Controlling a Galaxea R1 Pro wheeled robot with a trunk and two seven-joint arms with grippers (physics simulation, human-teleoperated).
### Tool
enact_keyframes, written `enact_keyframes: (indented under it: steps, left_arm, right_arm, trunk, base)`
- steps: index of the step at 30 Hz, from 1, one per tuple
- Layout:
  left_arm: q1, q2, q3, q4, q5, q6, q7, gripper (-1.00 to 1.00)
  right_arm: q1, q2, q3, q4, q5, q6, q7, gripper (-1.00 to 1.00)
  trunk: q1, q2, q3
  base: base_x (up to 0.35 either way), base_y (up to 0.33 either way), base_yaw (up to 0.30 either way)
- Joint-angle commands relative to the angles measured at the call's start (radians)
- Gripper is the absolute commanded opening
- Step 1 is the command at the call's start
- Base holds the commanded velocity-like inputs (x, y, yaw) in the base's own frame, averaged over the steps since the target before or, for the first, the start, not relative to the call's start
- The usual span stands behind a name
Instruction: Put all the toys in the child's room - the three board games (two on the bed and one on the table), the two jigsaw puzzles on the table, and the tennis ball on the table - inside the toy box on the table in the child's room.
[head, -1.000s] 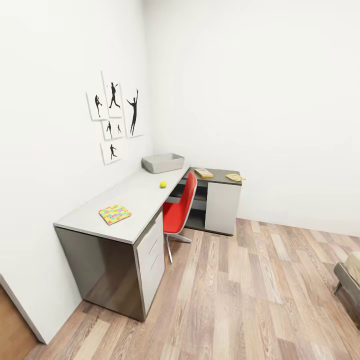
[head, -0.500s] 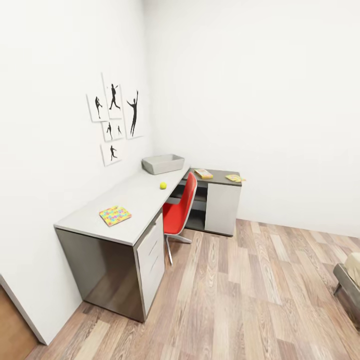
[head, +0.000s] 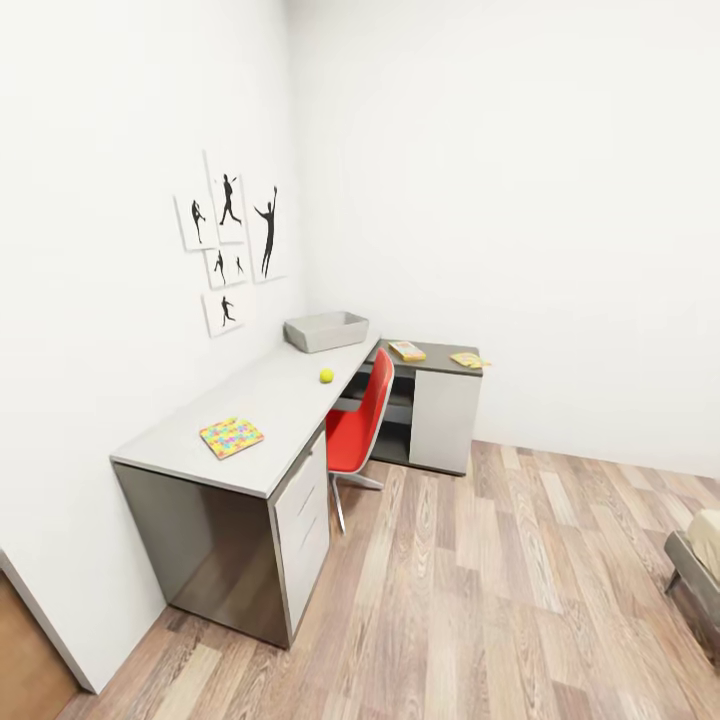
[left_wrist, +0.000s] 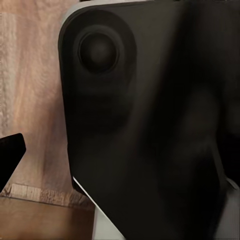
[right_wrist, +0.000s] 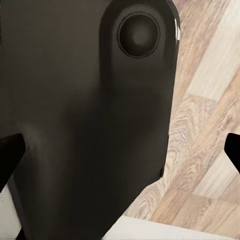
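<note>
In the white-walled room the ball (head: 326, 375) is sitting mid-counter (head: 270, 395) near the box (head: 326, 329), likely light and prone to rolling, best pinched across its middle; tool states cannot be told.

Grey open toy box (head: 326, 330), yellow tennis ball (head: 326, 376) and colourful jigsaw puzzle (head: 231, 437) lie apart on the desk.

The L-shaped desk (head: 270, 395) carries a grey toy box (head: 326, 330), tennis ball (head: 326, 376), colourful puzzle (head: 231, 437), yellow puzzle and one flat box (head: 407, 350).
</note>
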Motion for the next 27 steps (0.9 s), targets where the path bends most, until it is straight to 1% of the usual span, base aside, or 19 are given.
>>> enact_keyframes:
  steps: [1, 27]
  left_arm:
    - [0.000, 0.000, -0.001, 0.000, 0.000, -0.001, 0.000, 1.00]
    - [0.000, 0.002, -0.001, -0.002, -0.001, -0.003, 0.001, 1.00]
  right_arm:
    - [0.000, 0.000, 0.000, -0.001, 0.002, 0.001, 0.000, 1.00]
    - [0.000, 0.003, -0.003, -0.001, 0.001, 0.001, -0.001, 1.00]
  trunk:
    - [-0.004, 0.007, 0.002]
    - [-0.104, 0.189, 0.084]
  base:
    - [0.000, 0.000, 0.000]
    - [0.000, 0.000, 0.000]
